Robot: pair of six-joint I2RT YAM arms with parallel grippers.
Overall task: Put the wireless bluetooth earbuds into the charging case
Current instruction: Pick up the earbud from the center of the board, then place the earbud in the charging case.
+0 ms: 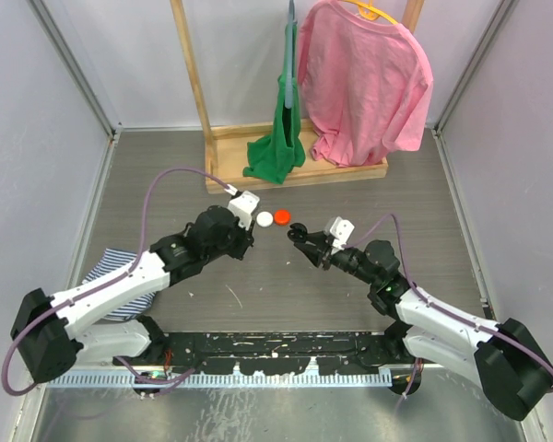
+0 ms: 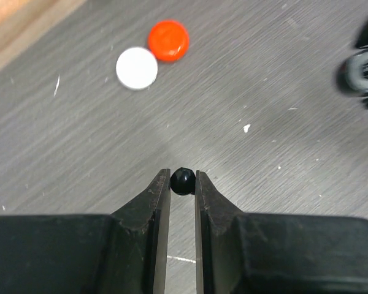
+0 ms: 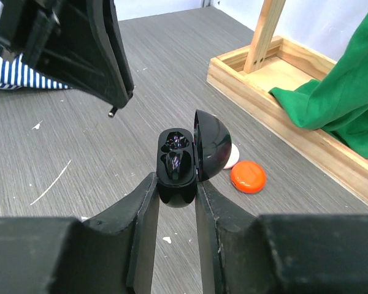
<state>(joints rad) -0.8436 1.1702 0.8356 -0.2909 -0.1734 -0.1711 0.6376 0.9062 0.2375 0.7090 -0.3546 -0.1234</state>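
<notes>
Since the left gripper (image 2: 183, 187) pinches the earbud (image 2: 183, 180) only at its very fingertips, apart from the case, I'd bring it over slowly and line it up square with a well before letting go. Right gripper (image 3: 175, 187) is clamped on the charging case (image 3: 175, 162), lid (image 3: 213, 144) hinged open. Glossy black shapes inside, can't tell if one bud's already seated.

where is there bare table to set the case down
Bare table between the left arm and right arm near their bases, and between the right arm and the wooden rack base. Crowded around the white disc and red disc.
</notes>
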